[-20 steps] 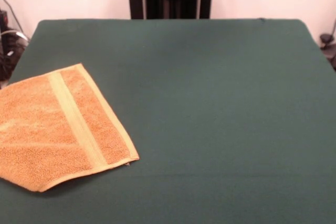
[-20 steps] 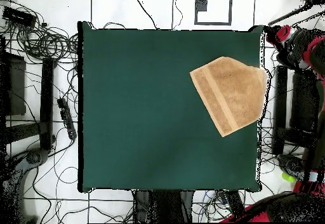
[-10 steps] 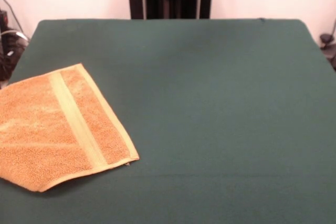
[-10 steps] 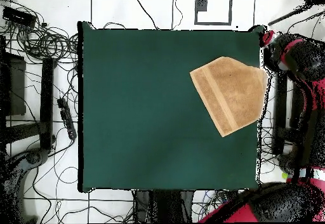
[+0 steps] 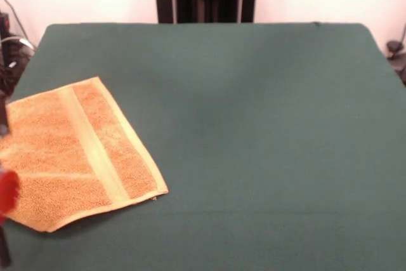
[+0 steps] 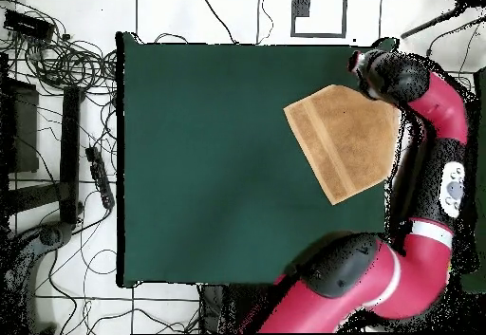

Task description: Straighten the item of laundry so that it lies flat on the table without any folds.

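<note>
The item of laundry [image 5: 70, 150] is an orange-tan towel with a paler stripe, lying at the left side of the green table [image 5: 254, 125] and running off the picture's left edge. In the overhead view the towel [image 6: 346, 141] lies against the right edge of the table [image 6: 209, 160], its outline uneven with a cut-off corner. My gripper [image 6: 364, 65] is at the end of the red and black arm, just above the towel's upper right corner in that view. In the front view only a red blur of the arm [image 5: 6, 191] shows at the left edge.
The arm's red links [image 6: 446, 179] curve along the table's right side and across its lower right corner in the overhead view. Cables [image 6: 66, 65] and dark boxes lie on the floor to the left of the table.
The arm has swung in from the overhead view's right edge, and its end now sits by the towel's upper right corner. The towel has not moved.
</note>
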